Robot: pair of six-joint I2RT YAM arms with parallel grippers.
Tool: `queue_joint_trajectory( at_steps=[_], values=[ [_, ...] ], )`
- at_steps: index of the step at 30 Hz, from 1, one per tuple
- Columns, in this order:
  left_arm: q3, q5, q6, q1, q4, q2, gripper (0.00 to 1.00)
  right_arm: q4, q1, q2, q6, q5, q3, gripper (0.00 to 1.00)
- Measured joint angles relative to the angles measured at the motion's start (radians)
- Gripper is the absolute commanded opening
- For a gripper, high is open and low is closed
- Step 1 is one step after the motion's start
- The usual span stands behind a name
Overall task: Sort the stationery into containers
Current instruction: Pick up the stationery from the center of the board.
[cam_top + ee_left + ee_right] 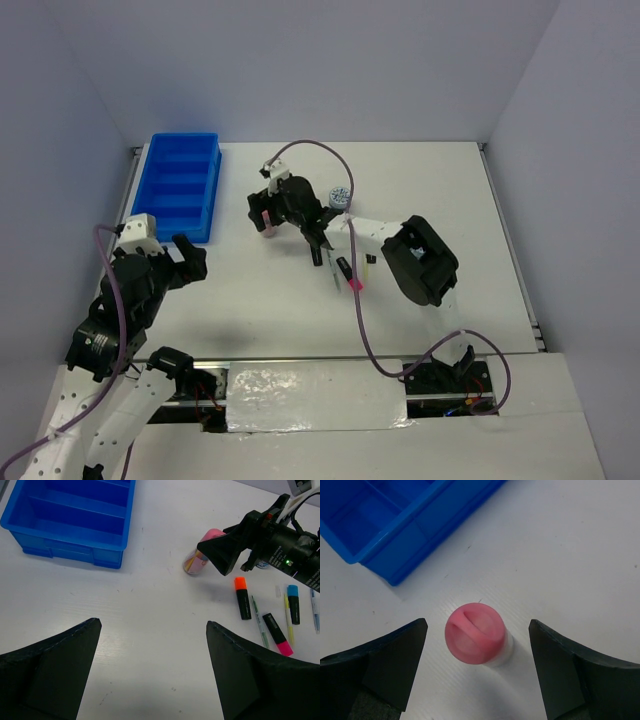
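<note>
room: pale grey walls close round a white bench (420, 180); both arm bases sit at its near edge.

left gripper (153, 625): nearest the bases, on the left side. Its jaws are spread wide and hold nothing, with bare bench beneath, just short of the tray's near end.

markers: three short black ones lie flat in a loose cluster right of centre. The orange-cap marker (243, 598) is leftmost in the left wrist view, the pink-cap marker (278, 634) nearest, and the blue-cap marker (293, 604) to the right.

pens: a thin green pen (259, 622) lies between the orange-cap and pink-cap markers. A thin yellow pen (288, 620) lies just beside the blue-cap marker (all of them run roughly parallel).

right gripper (477, 625): reaching leftward from the right arm, beyond the marker cluster. Its jaws stand wide apart, one finger on each side of the pink cylinder, and bench shows in the gap on both sides, so nothing is clasped.

pink cylinder (472, 635): stands on end on the bench, pink cap up and paler body below. It is between the right gripper's fingers and touches neither; it is near the tray's near corner but apart from it.

disc (340, 198): round with a blue-grey patterned top, on the bench just right of the right gripper's body (mostly hidden behind it in the left wrist view).

tray (70, 547): bright blue and rectangular, split by cross walls into parallel compartments. It is farthest back, at the left of the bench, with its long side running away from the bases.
</note>
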Motion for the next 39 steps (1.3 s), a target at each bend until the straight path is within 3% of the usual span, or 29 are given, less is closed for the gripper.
queue_joint_trajectory(
  at_steps=[10, 13, 14, 19, 23, 26, 34, 39],
  values=[
    [0.0, 0.012, 0.002, 0.0, 0.0, 0.01, 0.99, -0.012, 0.008, 0.052, 0.019, -0.049, 0.05, 0.78],
    [0.0, 0.013, 0.002, 0.0, 0.0, 0.01, 0.99, -0.035, 0.008, 0.1, 0.025, -0.041, 0.098, 0.64],
    [0.0, 0.013, 0.002, 0.0, 0.0, 0.009, 0.99, -0.042, 0.008, 0.104, 0.026, -0.039, 0.101, 0.53],
    [0.0, 0.013, 0.002, 0.0, 0.0, 0.005, 0.99, -0.033, 0.008, 0.109, 0.026, -0.037, 0.099, 0.21],
    [0.0, 0.022, 0.01, 0.0, 0.002, 0.004, 0.99, 0.032, 0.008, 0.071, 0.032, -0.061, 0.018, 0.13],
    [-0.013, 0.065, 0.029, 0.0, 0.026, -0.006, 0.99, 0.04, 0.008, -0.014, 0.053, -0.114, -0.089, 0.0],
    [-0.026, 0.214, 0.073, 0.001, 0.092, 0.063, 0.99, -0.057, -0.027, -0.445, 0.226, -0.387, -0.252, 0.0],
    [-0.017, 0.415, 0.072, 0.003, 0.164, 0.175, 0.99, -0.106, -0.053, -0.769, 0.304, -0.496, -0.367, 0.0]
  ],
)
